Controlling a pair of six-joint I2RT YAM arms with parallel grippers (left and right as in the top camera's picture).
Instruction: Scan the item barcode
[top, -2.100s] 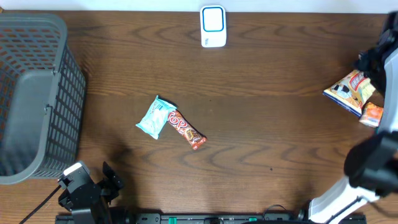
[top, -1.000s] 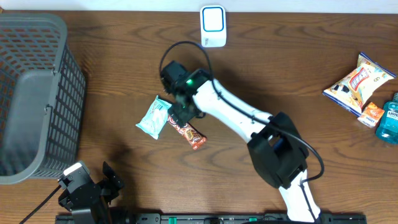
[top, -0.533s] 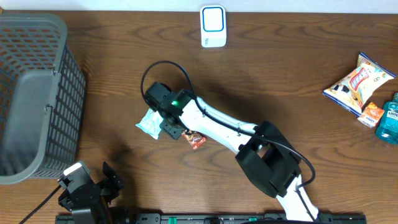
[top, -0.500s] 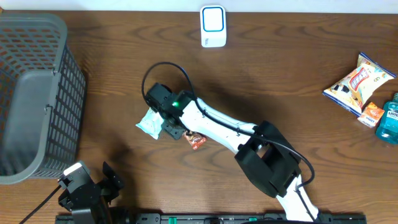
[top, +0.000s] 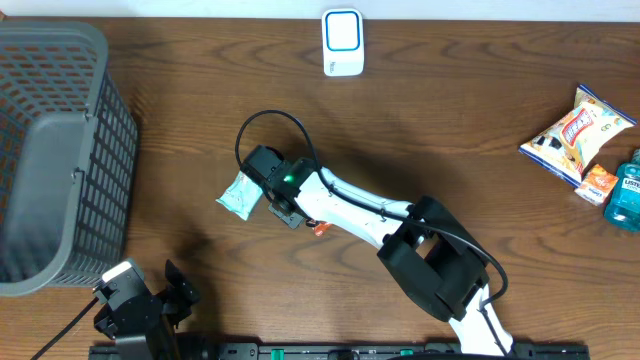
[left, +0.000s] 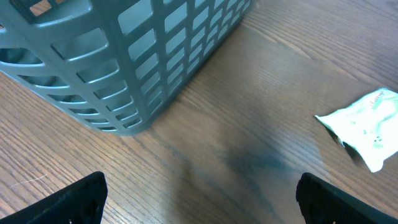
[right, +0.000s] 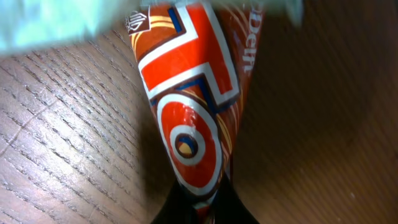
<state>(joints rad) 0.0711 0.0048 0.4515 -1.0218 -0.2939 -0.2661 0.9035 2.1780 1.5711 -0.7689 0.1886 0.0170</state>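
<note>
Near the table's middle, a bit toward the left edge, you've got the R gripper (top: 283, 207) down on the choc bar (right: 186, 124). Its jaws are together & clamped across the wrapper's middle; R wrist cam shows the bar's middle pinched btwn the two dark fingers (right: 169, 211). From overhead only a small red bit of the bar pokes out past the gripper. The teal pkt (top: 238, 195) lies just beside the gripper on its left, and its edge covers the bar's far end in R wrist cam. The scanner (top: 342, 42) sits at the far edge, mid-table, well apart from the bar. Your L gripper (left: 202, 199) is at the near-left corner, jaws wide apart w/ nothing btwn them. The grey basket (top: 60, 60) takes the left edge. A chips bag (top: 578, 135), an orange pkt (top: 598, 184) & a blue bottle (top: 625, 190) are at the right edge.
</note>
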